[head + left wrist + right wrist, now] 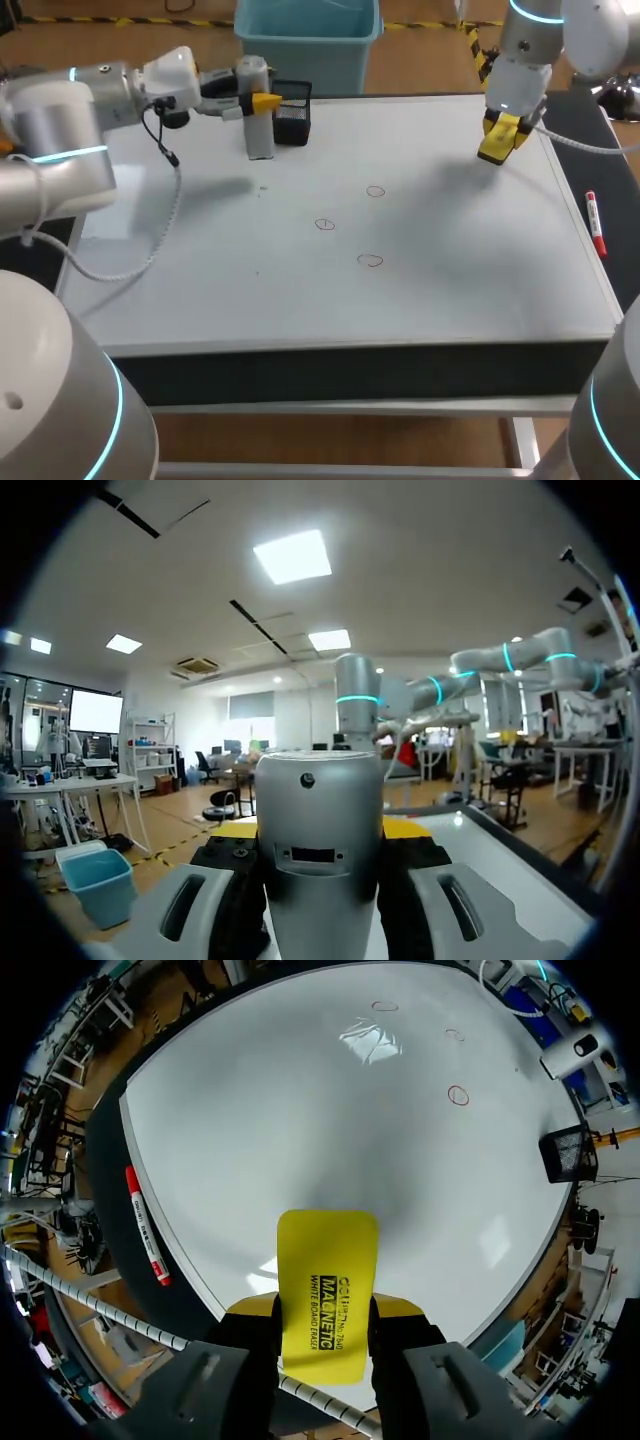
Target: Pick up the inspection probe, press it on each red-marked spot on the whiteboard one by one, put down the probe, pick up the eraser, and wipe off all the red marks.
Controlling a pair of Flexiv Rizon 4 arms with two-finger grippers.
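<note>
The grey cylindrical probe [259, 125] stands upright over the whiteboard's [450, 290] back left corner, and my left gripper [262, 102] is shut on it from the side. In the left wrist view the probe [320, 870] fills the gap between the fingers of that gripper [320, 830]. Three red circles [375, 191] [325, 224] [370, 260] mark the middle of the board. My right gripper [500, 135] hangs above the back right area, shut on the yellow eraser [496, 150]. The right wrist view shows the eraser [328, 1295] sticking out ahead of the gripper [325, 1320], with the red circles [458, 1095] far ahead.
A black mesh holder [292, 115] stands right beside the probe at the board's back edge. A red marker [595, 224] lies on the dark strip off the board's right edge, also visible as the marker [146, 1226] in the right wrist view.
</note>
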